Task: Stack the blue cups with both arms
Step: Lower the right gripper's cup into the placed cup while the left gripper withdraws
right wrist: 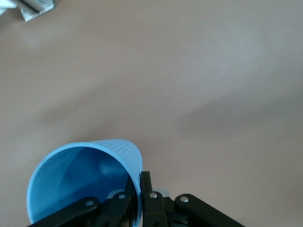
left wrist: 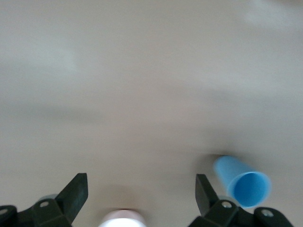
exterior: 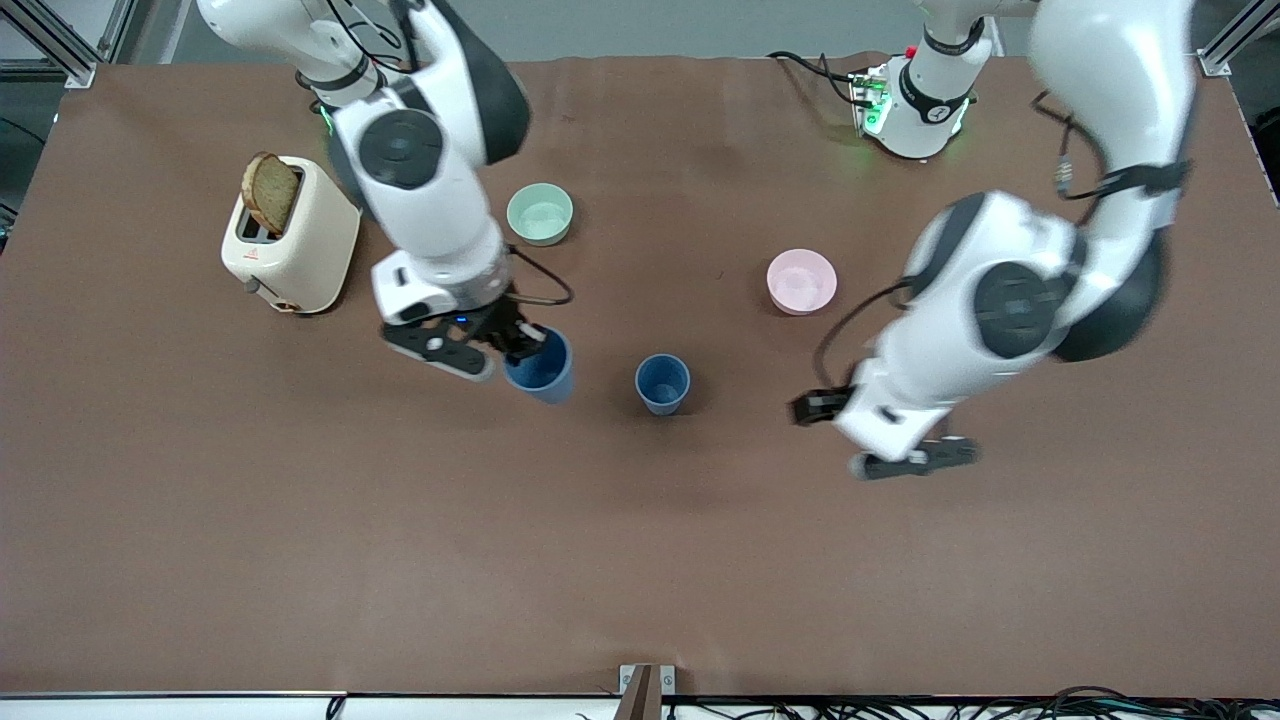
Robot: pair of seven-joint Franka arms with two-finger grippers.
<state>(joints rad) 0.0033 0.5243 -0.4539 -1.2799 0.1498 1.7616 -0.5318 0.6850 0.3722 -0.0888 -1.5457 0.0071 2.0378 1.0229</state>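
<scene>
My right gripper [exterior: 522,342] is shut on the rim of a blue cup [exterior: 541,370], one finger inside and one outside. The cup hangs tilted in the grip. The right wrist view shows that cup [right wrist: 85,179] with the right gripper [right wrist: 140,189] pinching its wall. The second blue cup [exterior: 662,383] stands upright on the table, beside the held one toward the left arm's end. My left gripper [exterior: 915,460] hangs open and empty over bare table, well apart from that cup. In the left wrist view the left gripper [left wrist: 141,191] has its fingers [left wrist: 75,194] spread wide, with the standing cup [left wrist: 244,184] off to one side.
A cream toaster [exterior: 300,245] with a slice of bread in it stands at the right arm's end. A pale green bowl [exterior: 540,214] and a pink bowl [exterior: 801,281] sit farther from the front camera than the cups. The pink bowl [left wrist: 122,220] shows between the left fingers in the left wrist view.
</scene>
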